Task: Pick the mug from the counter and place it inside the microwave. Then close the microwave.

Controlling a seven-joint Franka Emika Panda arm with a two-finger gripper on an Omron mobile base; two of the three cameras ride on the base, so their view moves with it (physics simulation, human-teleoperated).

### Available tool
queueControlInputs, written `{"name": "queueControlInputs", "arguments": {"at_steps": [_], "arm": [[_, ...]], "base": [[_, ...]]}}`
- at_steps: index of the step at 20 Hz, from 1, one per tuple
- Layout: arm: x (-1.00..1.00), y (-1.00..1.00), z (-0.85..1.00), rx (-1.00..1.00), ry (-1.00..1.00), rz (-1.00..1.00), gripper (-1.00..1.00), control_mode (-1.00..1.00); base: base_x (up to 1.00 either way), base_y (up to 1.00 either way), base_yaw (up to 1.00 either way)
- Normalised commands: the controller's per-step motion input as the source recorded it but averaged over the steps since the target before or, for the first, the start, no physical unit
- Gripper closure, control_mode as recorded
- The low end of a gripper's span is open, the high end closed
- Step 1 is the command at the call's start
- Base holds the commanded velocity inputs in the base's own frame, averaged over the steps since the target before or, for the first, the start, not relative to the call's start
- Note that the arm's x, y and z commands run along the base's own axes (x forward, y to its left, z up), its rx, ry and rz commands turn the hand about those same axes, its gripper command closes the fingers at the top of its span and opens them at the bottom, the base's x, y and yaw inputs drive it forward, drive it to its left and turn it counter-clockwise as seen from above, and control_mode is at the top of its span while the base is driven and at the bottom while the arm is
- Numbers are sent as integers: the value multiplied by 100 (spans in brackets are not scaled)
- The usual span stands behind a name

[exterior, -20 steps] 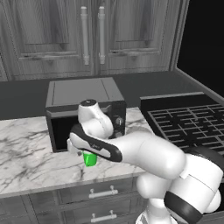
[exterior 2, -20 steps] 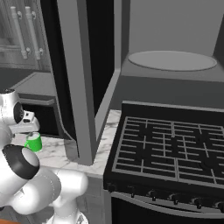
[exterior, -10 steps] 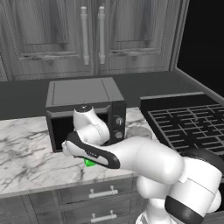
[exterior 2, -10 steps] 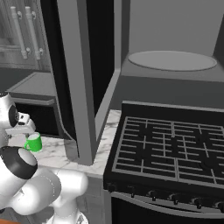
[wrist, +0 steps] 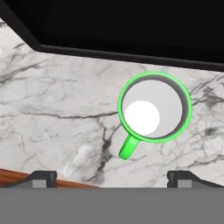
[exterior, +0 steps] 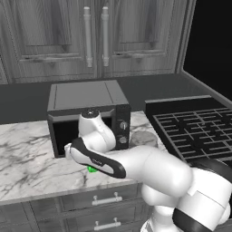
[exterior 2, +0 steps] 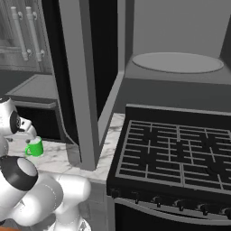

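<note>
Gripper [wrist: 112,177] hung above the mug [wrist: 154,107], looking straight down into its whitish inside; the two dark fingertips [wrist: 41,177] stood wide apart with nothing between them, clear of the mug. Mug stood upright on the counter [wrist: 57,113], just in front of the microwave [exterior: 88,113], its handle pointing away from the microwave toward the counter's front edge. In the left base view the arm covered most of the mug, leaving a sliver of green [exterior: 92,169] under the forearm. In the right base view the mug [exterior 2: 34,146] sat on the marble just beside the hand. Microwave door [exterior 2: 83,81] looked shut. To the right of the microwave lay the stove [exterior 2: 176,155]. Grey cabinets [exterior: 95,36] hung on the wall behind the microwave.
</note>
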Motion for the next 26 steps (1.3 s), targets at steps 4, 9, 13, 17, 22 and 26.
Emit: {"name": "queueControlInputs", "arguments": {"at_steps": [4,9,13,17,22,26], "arm": [[0,-2,-5,0,0,-9,-100,-100],[0,-16,-3,0,0,-1,-100,-100],[0,-18,0,0,0,-2,-100,-100],[0,-5,0,0,0,-2,-100,-100],[0,0,-4,0,0,-4,-100,-100],[0,0,-18,0,0,-4,-100,-100]], "base": [[0,0,0],[0,0,0],[0,0,0],[0,0,0],[0,0,0],[0,0,0]]}}
